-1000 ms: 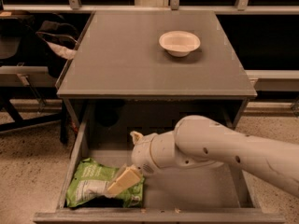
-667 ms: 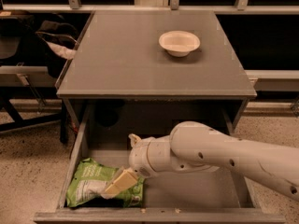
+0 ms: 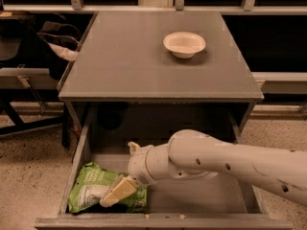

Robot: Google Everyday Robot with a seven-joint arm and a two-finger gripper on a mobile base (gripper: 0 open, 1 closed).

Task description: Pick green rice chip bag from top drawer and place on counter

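The green rice chip bag (image 3: 93,191) lies crumpled in the front left corner of the open top drawer (image 3: 158,219). My gripper (image 3: 117,191) reaches in from the right, low inside the drawer, and lies over the right part of the bag. Whether it touches the bag I cannot tell. The white arm (image 3: 225,162) covers the middle and right of the drawer floor. The grey counter (image 3: 144,66) is the cabinet top above and behind the drawer.
A white bowl (image 3: 184,44) stands on the counter at the back right. Dark furniture and a pale bag (image 3: 57,47) sit left of the cabinet. A rail and windows run along the back. Speckled floor lies on both sides.
My gripper has moved slightly left and down, further over the bag. The bag, drawer and bowl have not moved.
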